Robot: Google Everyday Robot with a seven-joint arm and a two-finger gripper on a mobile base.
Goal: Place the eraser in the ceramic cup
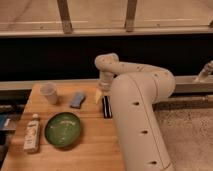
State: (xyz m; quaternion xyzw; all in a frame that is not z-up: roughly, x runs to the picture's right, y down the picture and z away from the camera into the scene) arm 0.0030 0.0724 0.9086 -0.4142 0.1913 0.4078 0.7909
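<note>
Narrow black rectangular eraser [106, 107], pale-striped: flat on wooden desk [95, 145], long axis near-to-far, just nearward of hand [104, 94], released, empty. Small whitish ceramic cup [49, 93]: well left.

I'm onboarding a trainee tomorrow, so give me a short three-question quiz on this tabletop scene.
1. True or false: the eraser already lies inside the ceramic cup.
2. The blue-grey pad lies: A) between cup and eraser B) inside the cup C) on top of the eraser
3. Fill in: the end effector hangs by the far end of the black ____.
Key: 1 false; 2 A; 3 eraser.
</note>
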